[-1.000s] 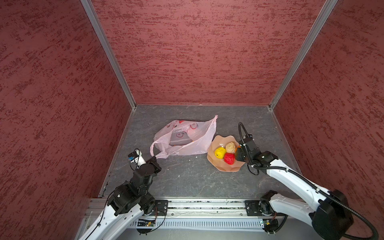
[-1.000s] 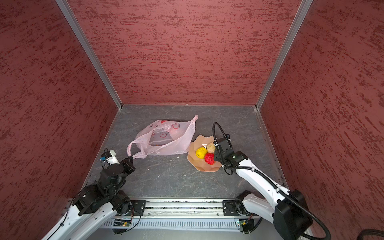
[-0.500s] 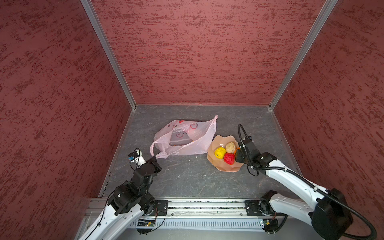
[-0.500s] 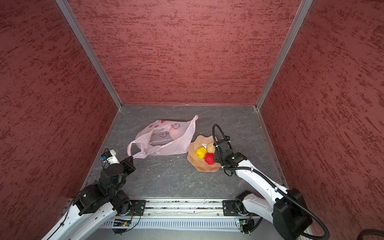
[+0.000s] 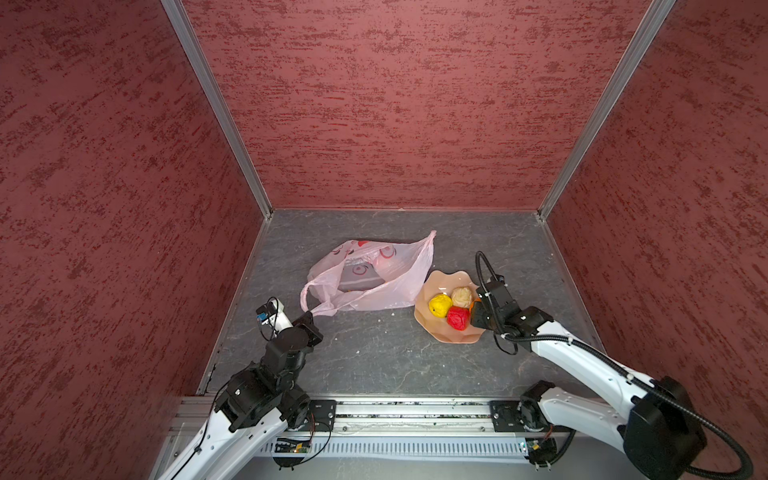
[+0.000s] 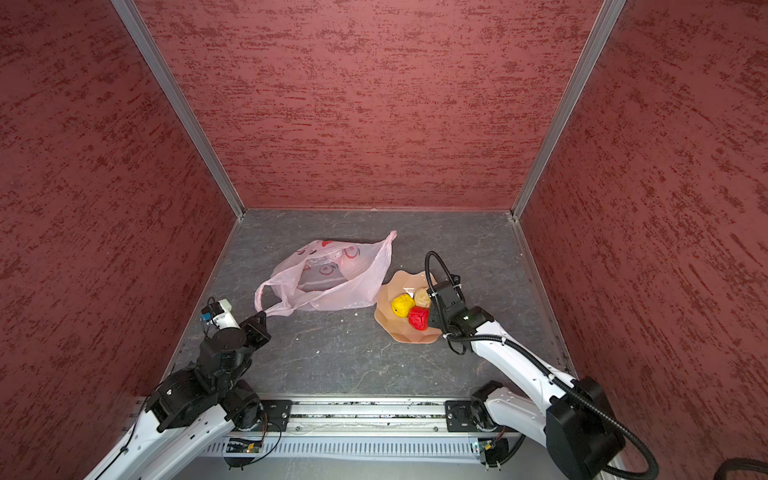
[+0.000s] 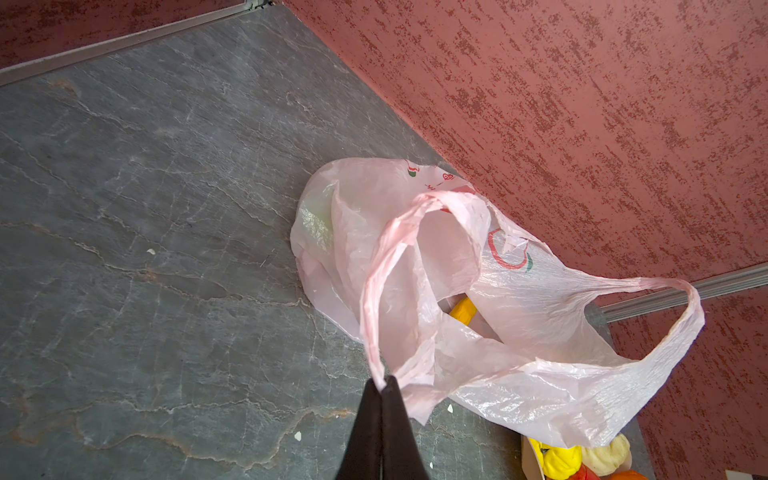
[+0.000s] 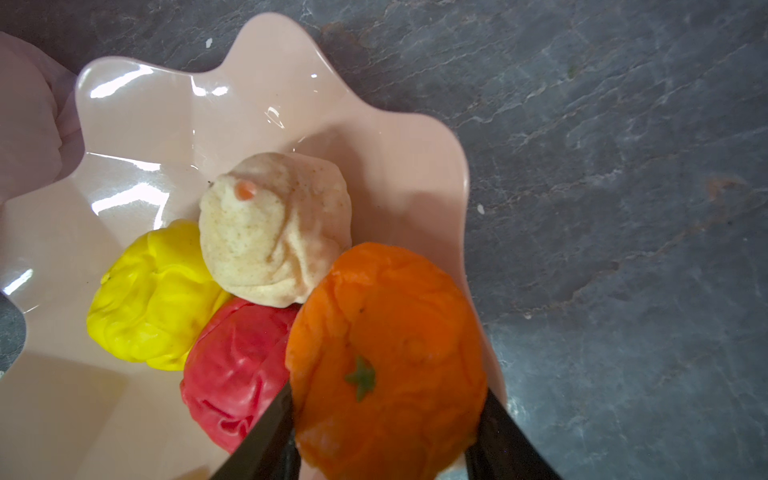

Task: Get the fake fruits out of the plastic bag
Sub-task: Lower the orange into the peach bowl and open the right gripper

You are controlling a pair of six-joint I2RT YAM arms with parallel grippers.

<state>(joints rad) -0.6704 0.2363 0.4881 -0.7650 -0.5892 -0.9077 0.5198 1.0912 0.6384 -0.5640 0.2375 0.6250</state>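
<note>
Your left hand [image 7: 382, 380] pinched shut on bag [image 7: 540, 291] handle [image 7: 370, 291]: thin film, pull gently. right hand [image 8: 388, 392] grips orange [image 8: 386, 332] over dish [image 8: 166, 124]: soft, light, don't squeeze. Next: banana [image 7: 463, 309], grab mid-length.

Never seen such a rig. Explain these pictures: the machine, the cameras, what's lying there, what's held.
Two white robot arms with two-fingered grippers work on a grey tabletop walled in red. The two wide pictures come from one camera head above: nearly the same view twice. The two close-ups come from cameras on the arms' wrists. On the surface lie a pale-pink plastic bag and a peach dish holding a yellow ball, a red ball and a beige lumpy piece. The left gripper is shut on a bag handle; something yellow shows inside the bag. The right gripper grips an orange ball over the dish.
</note>
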